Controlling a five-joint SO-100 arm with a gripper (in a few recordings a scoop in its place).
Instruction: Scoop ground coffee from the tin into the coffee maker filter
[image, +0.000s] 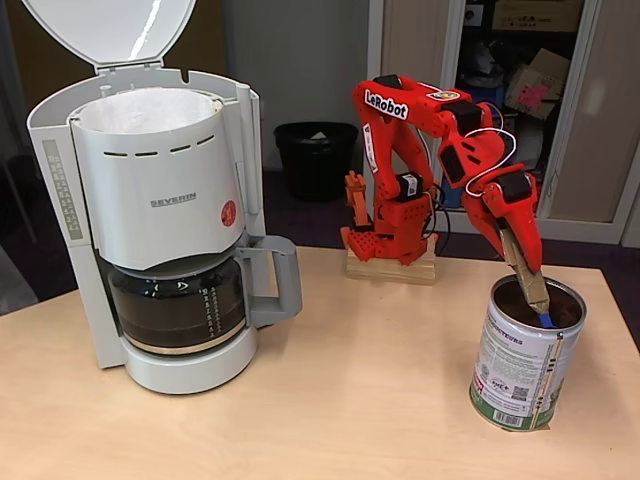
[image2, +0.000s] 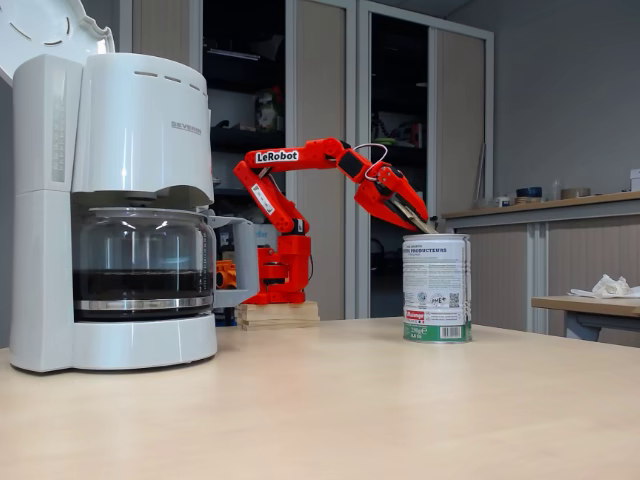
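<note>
In both fixed views the red arm reaches down so that the tan-handled tool in its fingers (image: 537, 300) dips inside the open tin (image: 520, 365), which stands on the desk (image: 330, 400) directly beneath them. Something blue, at the end of the tan handle, shows just inside the rim; what it is I cannot make out. The ground coffee (image: 570, 308) lies as a dark surface around the tool's blue end. Well off to the left in both views stands the Severin coffee maker (image: 165, 215), lid up, white paper filter (image: 140, 108) showing.

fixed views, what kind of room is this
Probably an office or lab workroom: tall storage cabinets with cluttered shelves, a black waste bin, and a light wooden table holding a Severin coffee maker.
</note>
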